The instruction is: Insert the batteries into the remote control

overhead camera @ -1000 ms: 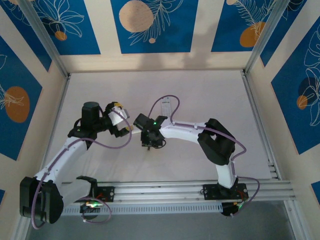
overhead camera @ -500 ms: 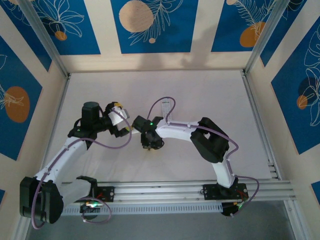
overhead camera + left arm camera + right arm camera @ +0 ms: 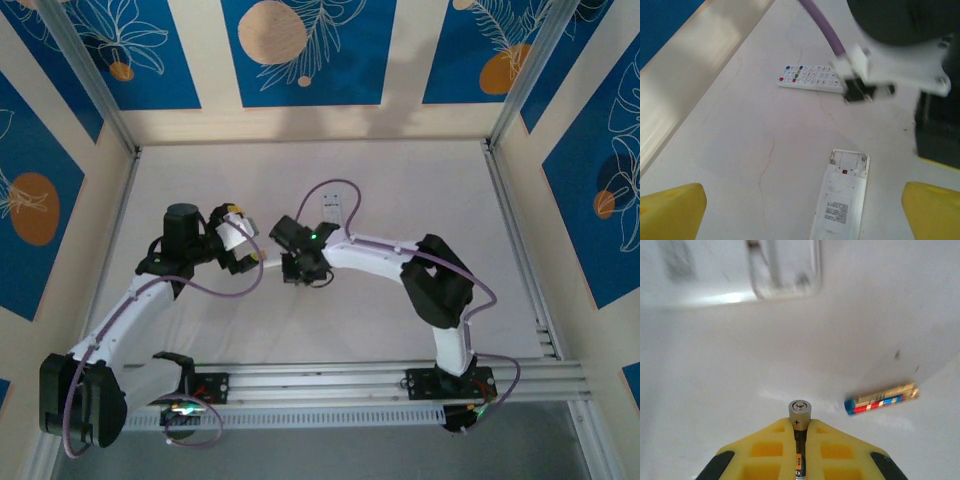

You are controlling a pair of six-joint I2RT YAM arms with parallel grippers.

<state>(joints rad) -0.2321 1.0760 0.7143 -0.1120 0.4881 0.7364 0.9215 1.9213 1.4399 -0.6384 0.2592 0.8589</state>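
The battery [image 3: 800, 416] pinched in the right hand [image 3: 800, 434] bears a "+" mark. The left hand [image 3: 801, 214] hangs wide open over the face-down remote [image 3: 842, 197], its label unreadable.

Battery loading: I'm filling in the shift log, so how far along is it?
Done: the remote lies face down with its battery bay uncovered, and the bay looks empty. In hand: the right gripper is shut on one battery. Left: seat that battery in the bay, then fetch the other battery lying on the table.
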